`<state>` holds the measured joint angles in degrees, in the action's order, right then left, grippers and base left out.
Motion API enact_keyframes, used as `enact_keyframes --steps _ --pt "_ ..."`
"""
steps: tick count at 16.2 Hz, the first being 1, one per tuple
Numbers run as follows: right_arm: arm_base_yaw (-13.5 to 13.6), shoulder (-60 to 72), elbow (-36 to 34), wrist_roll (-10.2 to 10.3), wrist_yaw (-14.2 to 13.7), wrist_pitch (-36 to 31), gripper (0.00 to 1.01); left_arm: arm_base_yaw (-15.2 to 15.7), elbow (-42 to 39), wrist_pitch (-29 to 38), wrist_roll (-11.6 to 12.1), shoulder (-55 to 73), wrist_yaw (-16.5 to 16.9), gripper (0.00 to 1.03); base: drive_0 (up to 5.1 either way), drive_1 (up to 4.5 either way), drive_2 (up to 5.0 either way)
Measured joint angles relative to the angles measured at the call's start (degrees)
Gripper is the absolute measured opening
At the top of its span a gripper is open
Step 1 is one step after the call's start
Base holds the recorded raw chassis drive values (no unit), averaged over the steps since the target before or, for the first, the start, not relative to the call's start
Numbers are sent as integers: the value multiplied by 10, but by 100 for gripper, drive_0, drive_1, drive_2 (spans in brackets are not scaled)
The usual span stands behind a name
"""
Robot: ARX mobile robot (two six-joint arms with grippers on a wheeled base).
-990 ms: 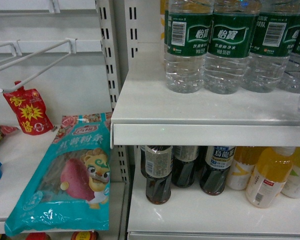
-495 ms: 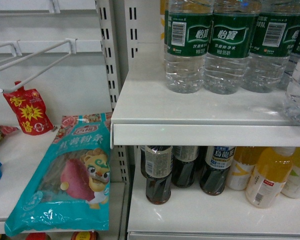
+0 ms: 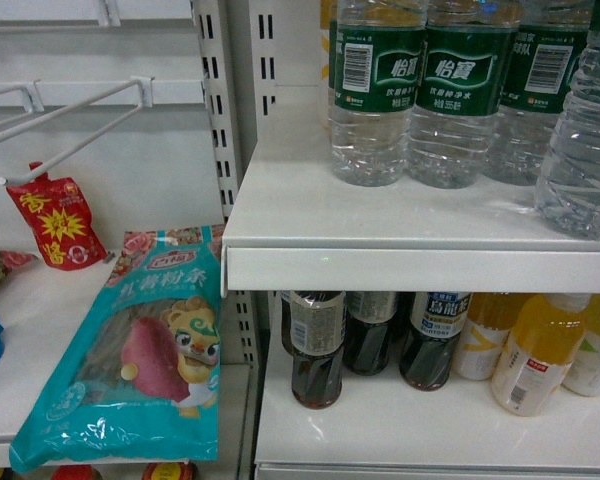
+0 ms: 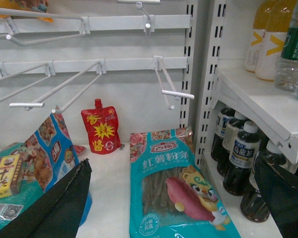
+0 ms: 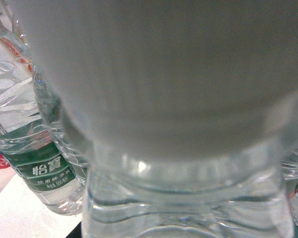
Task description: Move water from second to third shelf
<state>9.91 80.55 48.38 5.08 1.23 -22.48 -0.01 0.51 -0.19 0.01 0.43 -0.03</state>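
Water bottle (image 3: 583, 140): at shelf (image 3: 420, 225) front edge, beside its row (right gripper's hold cannot be confirmed; left gripper (image 4: 179, 198) released, idle). Step: placement on the shelf. Next: let go, then withdraw the gripper.

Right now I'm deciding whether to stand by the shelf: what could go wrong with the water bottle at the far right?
The clear ribbed plastic water bottle is at the white shelf's front edge, so a slip could drop it onto the yellow juice bottles below. It is close beside the row of green-labelled water bottles and could knock one. The right wrist view shows only a blur of that bottle, so the grip cannot be checked.
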Motion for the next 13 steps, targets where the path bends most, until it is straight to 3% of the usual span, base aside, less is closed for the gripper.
enact_keyframes --steps 10,11,13 --pt "1 7 7 -1 -4 1 43 0 0 0 0 0 0 98 0 0 0" --pt "1 7 7 -1 -4 1 47 0 0 0 0 0 0 98 0 0 0" --pt "-2 7 7 -2 -4 0 67 0 0 0 0 0 0 98 0 0 0"
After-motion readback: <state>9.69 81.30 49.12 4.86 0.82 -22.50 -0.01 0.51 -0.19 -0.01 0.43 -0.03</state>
